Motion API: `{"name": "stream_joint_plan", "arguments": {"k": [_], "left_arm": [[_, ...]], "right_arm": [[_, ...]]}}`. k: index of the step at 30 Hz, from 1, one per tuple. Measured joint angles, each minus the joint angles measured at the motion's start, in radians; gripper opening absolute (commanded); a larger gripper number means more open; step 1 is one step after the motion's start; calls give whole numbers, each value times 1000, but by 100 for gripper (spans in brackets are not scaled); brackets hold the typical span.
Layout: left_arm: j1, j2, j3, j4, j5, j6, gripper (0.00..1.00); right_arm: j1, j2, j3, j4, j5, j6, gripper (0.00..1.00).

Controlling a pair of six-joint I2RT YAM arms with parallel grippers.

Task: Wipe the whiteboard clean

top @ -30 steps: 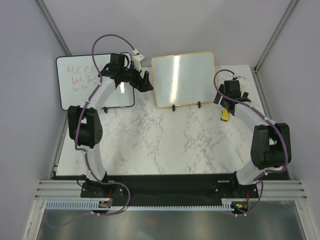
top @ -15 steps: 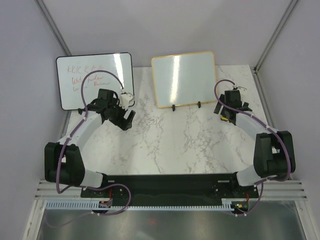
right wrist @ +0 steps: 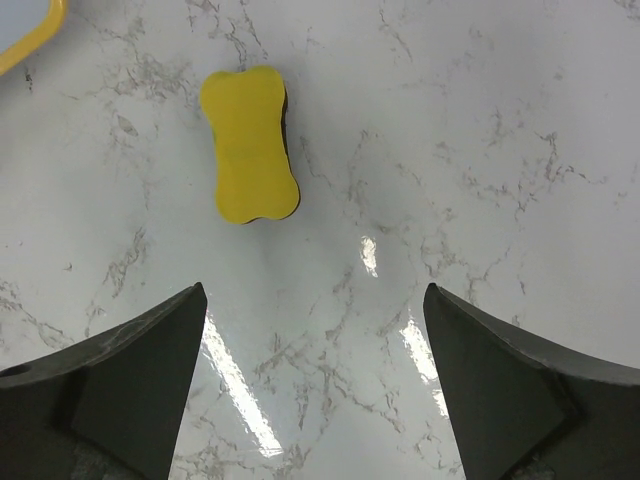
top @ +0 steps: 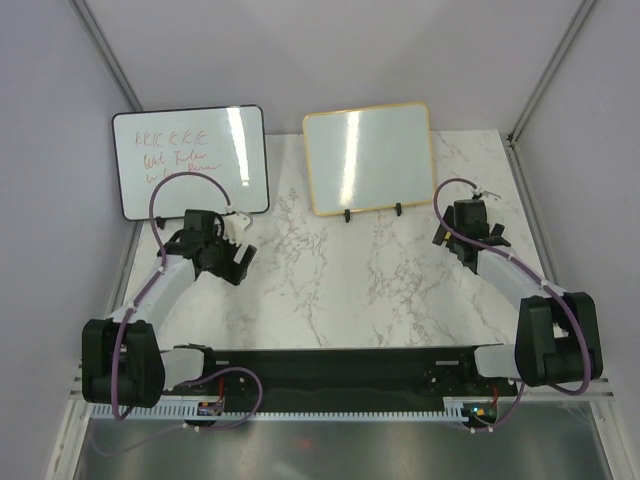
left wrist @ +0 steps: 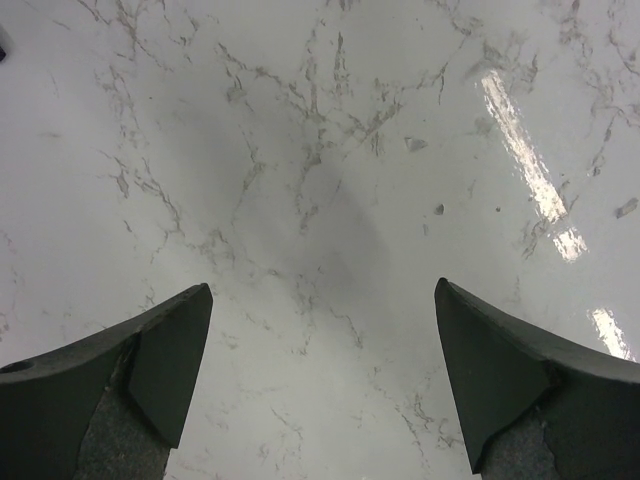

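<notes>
marble table, yellow eraser, standing whiteboard

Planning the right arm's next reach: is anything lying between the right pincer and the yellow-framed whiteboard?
Only a yellow eraser. It lies flat on the table just ahead of the open right pincer. It sits apart from the whiteboard, whose corner shows beyond it to the left. Nothing else visible stands between them.

At the far left corner of your white, grey-veined marble counter stands a black-framed whiteboard with red handwriting across its upper left and a glare streak. In your right wrist view, a yellow bone-shaped eraser lies flat on the counter, a dark layer beneath it.
</notes>
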Motion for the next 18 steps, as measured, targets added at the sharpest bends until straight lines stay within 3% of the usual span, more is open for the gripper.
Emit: {"name": "stream_joint_plan", "arguments": {"k": [18], "left_arm": [[0,-6,-37,45,1,-1,99]], "right_arm": [[0,-57,-44,36,-24,1,98]]}}
